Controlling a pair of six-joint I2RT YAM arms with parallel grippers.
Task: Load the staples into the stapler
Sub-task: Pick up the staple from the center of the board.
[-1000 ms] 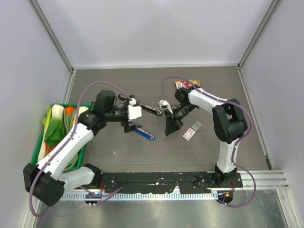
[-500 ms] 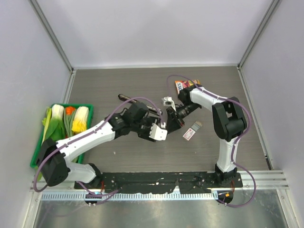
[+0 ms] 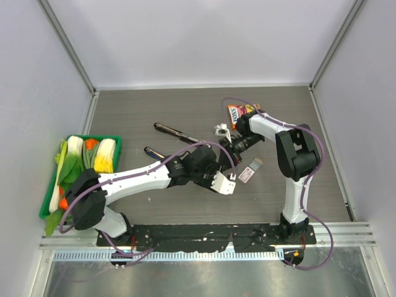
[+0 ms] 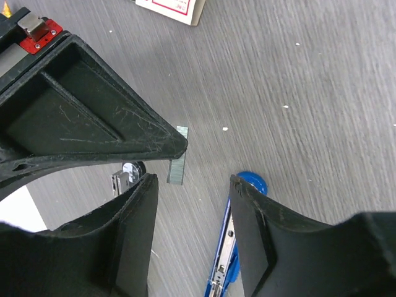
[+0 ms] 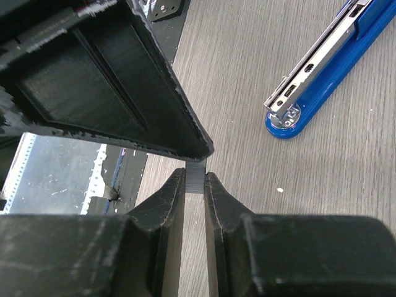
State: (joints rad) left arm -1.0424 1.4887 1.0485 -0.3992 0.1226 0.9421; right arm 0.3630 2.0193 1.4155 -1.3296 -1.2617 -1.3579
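Observation:
My right gripper (image 5: 195, 179) is shut on a short grey strip of staples (image 5: 196, 178), held well above the table. In the left wrist view the staples (image 4: 177, 162) hang from the right gripper's finger (image 4: 93, 117). My left gripper (image 4: 193, 182) is close beside them, jaws apart with the end of the strip showing between them. A blue stapler (image 4: 230, 247) with its metal rail exposed lies by the left gripper's right finger. It also appears in the right wrist view as the blue stapler (image 5: 322, 55). The slim black stapler (image 3: 176, 131) lies further back.
The white-and-red staple box (image 3: 247, 175) lies right of both grippers. An orange snack bag (image 3: 238, 111) sits behind the right arm. A green tray (image 3: 44, 204) of vegetables stands at the left edge. The left arm stretches across the table's middle.
My left arm swung from the back left across to the right gripper, and its jaws narrowed. The right gripper drifted slightly back, still holding the staples.

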